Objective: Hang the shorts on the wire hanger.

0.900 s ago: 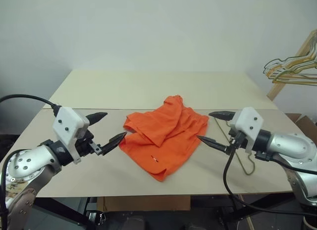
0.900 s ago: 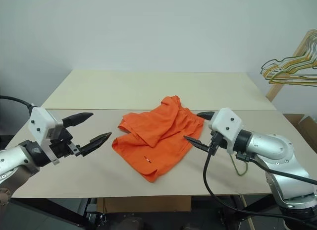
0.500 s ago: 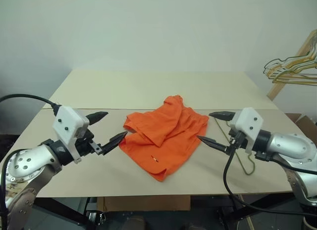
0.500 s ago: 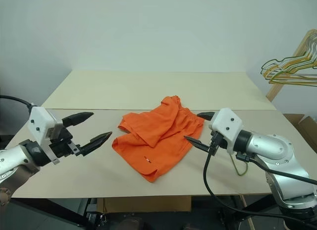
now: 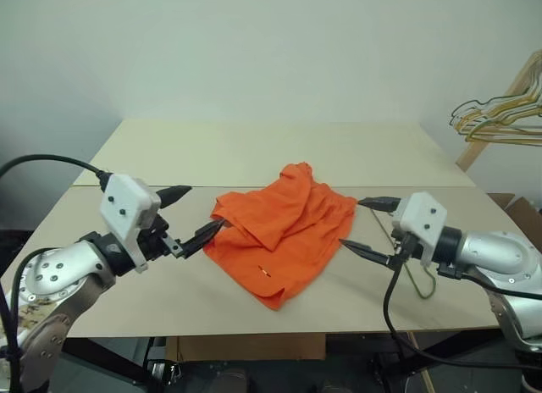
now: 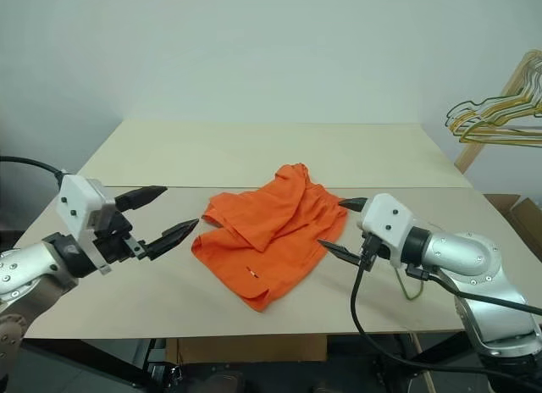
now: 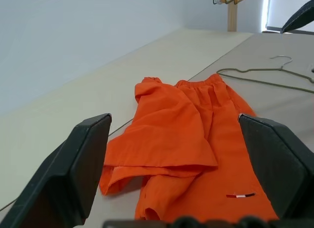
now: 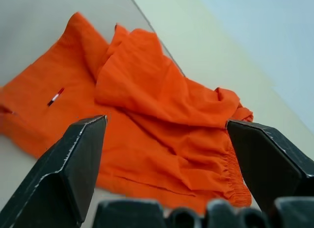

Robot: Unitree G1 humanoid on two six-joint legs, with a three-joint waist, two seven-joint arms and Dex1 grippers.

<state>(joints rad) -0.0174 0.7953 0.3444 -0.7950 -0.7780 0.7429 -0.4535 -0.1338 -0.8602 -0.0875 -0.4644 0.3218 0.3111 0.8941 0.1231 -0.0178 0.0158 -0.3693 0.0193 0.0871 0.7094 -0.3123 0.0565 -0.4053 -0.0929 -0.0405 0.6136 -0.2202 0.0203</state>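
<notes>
Left eye view: my left gripper and right gripper stand wide and empty; shorts lie unhung beside the wire hanger.

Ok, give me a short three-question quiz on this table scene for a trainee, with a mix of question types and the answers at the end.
1. True or false: the shorts already hang on the wire hanger.
2. Which gripper is nearer the wire hanger? A) left gripper B) right gripper
3. Fill in: the shorts lie crumpled on the ____.

Key
1. False: both lie on the table, the hanger beside the shorts.
2. B.
3. Table.
</notes>
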